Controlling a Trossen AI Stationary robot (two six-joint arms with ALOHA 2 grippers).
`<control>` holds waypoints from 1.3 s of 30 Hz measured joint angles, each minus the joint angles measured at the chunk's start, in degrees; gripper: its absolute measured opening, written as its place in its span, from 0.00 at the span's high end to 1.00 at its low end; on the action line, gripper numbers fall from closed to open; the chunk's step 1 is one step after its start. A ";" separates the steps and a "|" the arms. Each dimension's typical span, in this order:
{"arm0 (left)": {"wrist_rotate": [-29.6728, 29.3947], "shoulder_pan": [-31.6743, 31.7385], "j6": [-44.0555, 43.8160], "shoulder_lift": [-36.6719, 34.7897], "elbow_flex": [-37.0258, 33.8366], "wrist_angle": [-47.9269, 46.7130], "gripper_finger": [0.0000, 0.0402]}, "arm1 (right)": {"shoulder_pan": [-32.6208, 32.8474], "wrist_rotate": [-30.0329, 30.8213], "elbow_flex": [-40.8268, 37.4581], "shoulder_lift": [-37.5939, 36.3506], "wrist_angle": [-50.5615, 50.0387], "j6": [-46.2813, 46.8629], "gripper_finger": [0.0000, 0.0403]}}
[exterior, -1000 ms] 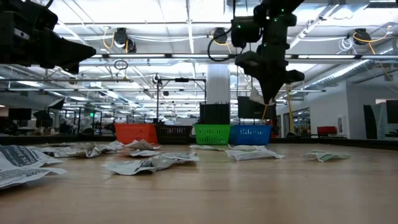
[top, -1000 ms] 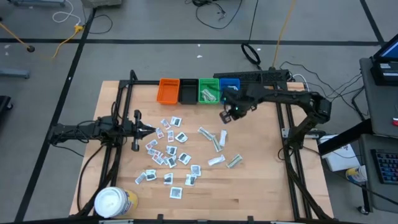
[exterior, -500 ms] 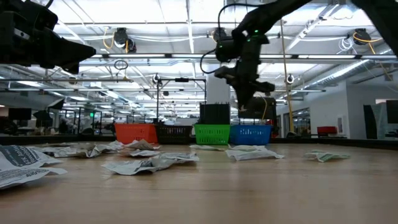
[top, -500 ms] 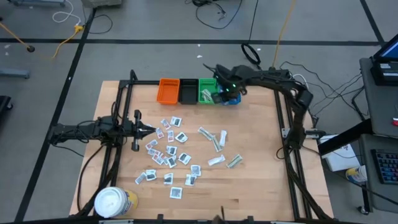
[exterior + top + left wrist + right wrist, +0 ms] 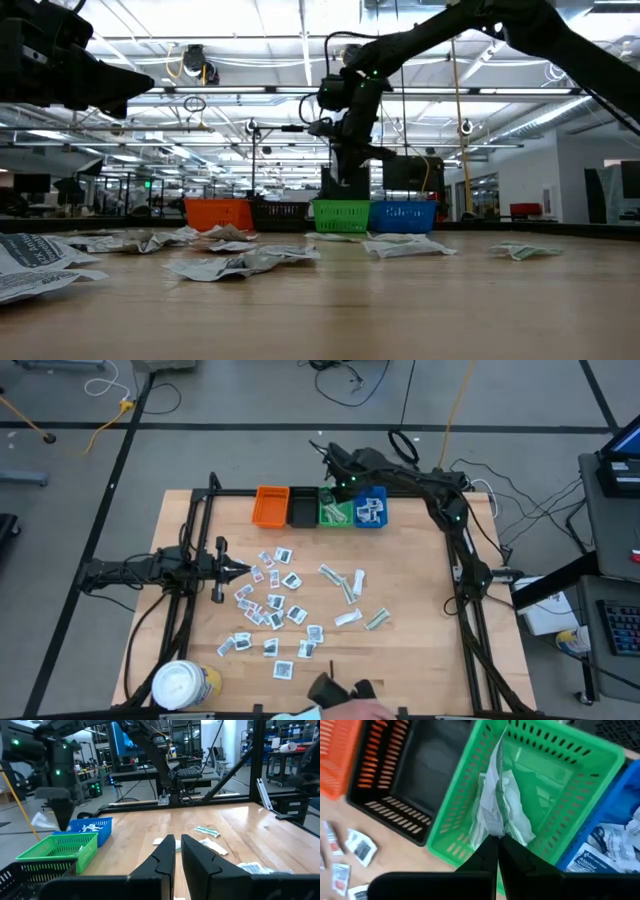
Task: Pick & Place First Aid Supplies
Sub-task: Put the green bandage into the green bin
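Observation:
My right gripper [image 5: 341, 484] hangs over the green bin [image 5: 335, 508], shut on a pale green-white strip wrapper [image 5: 499, 802]. In the low view my right gripper [image 5: 346, 180] stands just above the green bin's rim [image 5: 341, 205]. White sachets [image 5: 270, 605] and more strip wrappers [image 5: 345, 585] lie flat across the table's middle. My left gripper [image 5: 240, 569] waits, shut, at the table's left, just left of the sachets, touching nothing. My right gripper pinches the strip wrapper by one end [image 5: 497, 831] between its two fingers, coming from above and pointing down. The wrapper hangs crumpled below the fingers, over the inside of the green bin [image 5: 555, 795]. Whether its lower end touches the bin I cannot tell.
Orange bin [image 5: 270, 505], black bin [image 5: 302, 507], green bin and blue bin [image 5: 370, 510] stand in a row at the far edge; the blue one holds white sachets [image 5: 600, 852]. A white-lidded yellow tub [image 5: 183, 685] sits at the near left corner. A person's hand [image 5: 345, 695] reaches in at the near edge.
My right gripper, staying shut on the wrapper, has travelled from above the table near the blue bin toward the far edge and then left, ending over the green bin. A person's hand has come in at the near edge.

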 joint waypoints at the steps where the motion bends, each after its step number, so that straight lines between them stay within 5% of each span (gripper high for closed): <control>1: 0.00 0.00 -0.01 0.01 -0.01 0.00 0.91 | 0.05 0.00 -0.03 0.45 0.19 -0.01 1.00; 16: 0.00 0.01 -0.01 0.00 0.00 -0.01 0.91 | 0.92 0.13 -4.52 3.70 2.54 -2.62 0.98; 28: 0.00 0.00 0.00 0.01 -0.01 0.01 0.91 | 0.95 0.30 -4.52 3.31 2.72 -4.43 0.64; 39: 0.00 0.00 0.00 -0.01 -0.01 -0.01 0.91 | 3.01 -0.03 -4.52 -2.36 -5.48 -26.08 0.59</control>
